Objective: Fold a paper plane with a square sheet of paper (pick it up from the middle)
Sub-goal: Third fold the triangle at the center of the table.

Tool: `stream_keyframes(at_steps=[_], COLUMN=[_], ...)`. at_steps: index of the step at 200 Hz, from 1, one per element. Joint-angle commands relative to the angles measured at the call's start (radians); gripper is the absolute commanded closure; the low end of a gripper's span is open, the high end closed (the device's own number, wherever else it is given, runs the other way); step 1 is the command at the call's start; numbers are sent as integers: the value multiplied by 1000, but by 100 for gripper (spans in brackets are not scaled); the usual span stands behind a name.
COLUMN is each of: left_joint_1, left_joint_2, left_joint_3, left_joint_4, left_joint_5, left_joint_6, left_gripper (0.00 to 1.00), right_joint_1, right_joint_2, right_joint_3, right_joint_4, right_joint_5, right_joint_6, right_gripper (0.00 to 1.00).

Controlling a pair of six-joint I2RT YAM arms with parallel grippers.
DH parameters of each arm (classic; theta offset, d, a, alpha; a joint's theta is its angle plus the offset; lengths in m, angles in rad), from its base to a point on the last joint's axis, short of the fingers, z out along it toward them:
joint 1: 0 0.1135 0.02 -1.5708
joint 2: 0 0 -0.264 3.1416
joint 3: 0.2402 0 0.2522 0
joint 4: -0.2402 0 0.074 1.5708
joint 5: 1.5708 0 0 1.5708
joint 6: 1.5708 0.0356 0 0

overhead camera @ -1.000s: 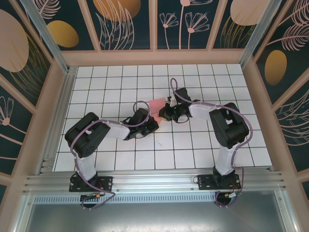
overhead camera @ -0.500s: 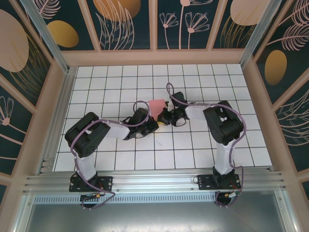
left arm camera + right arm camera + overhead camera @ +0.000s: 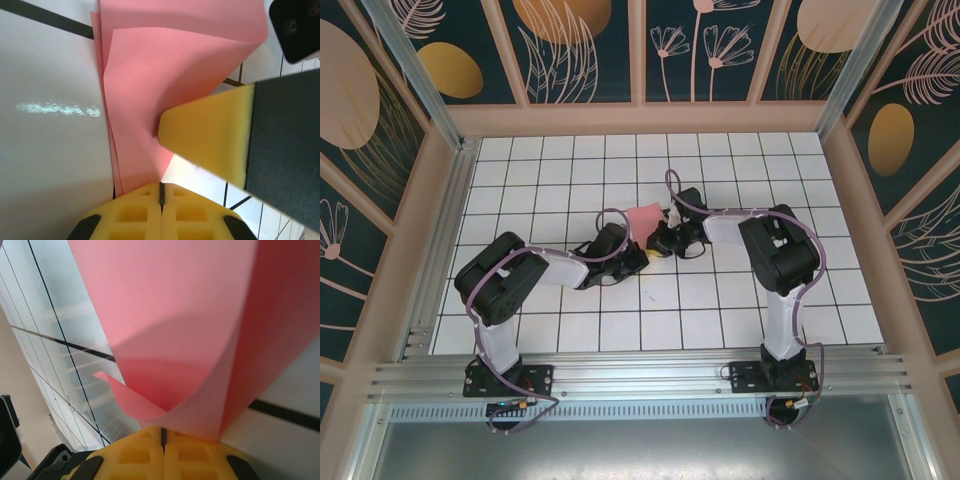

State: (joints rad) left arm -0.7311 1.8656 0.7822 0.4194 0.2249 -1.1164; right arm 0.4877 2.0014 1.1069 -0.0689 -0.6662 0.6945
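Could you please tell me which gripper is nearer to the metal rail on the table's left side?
Left. The left gripper is right of the metal rail; the right gripper is farther right, past it.

— What does the square sheet of paper (image 3: 643,219) look like?
— It's thin, plain and salmon-pink. It isn't a flat square: it's folded over itself into a small patch near the middle of the white tiled table (image 3: 720,300).
— Is it lying flat?
— No. In the left wrist view its layers fan apart with their edges slightly offset, narrowing toward the bottom. In the right wrist view it bows in a soft curve, and one loose corner curls out at the lower left.
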Motion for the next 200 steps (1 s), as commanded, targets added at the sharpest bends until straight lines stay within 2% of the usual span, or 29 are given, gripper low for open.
stream_keyframes(at_steps=[1, 74, 110, 142, 182, 200], left_joint_1=[1, 1, 1, 2, 1, 2], left_joint_2=[55, 52, 46, 39, -33, -67], left_joint_3=[-44, -46, -46, -36, 8, 39], left_joint_4=[-147, -151, -151, -161, -172, -183], left_joint_5=[-7, -2, -4, -5, -20, -36], left_joint_6=[15, 20, 21, 30, 64, 77], left_gripper=[100, 100, 100, 100, 100, 100], right_joint_1=[-60, -157, -192, -191, -170, -162], right_joint_2=[43, 139, 137, 78, 49, 59], right_joint_3=[61, 176, 256, 288, 236, 231], right_joint_4=[-19, -41, -27, -40, -85, -111], right_joint_5=[93, 131, 129, 106, 100, 144], right_joint_6=[-50, -107, -122, -148, -164, -169], right_gripper=[96, 96, 96, 96, 95, 95])
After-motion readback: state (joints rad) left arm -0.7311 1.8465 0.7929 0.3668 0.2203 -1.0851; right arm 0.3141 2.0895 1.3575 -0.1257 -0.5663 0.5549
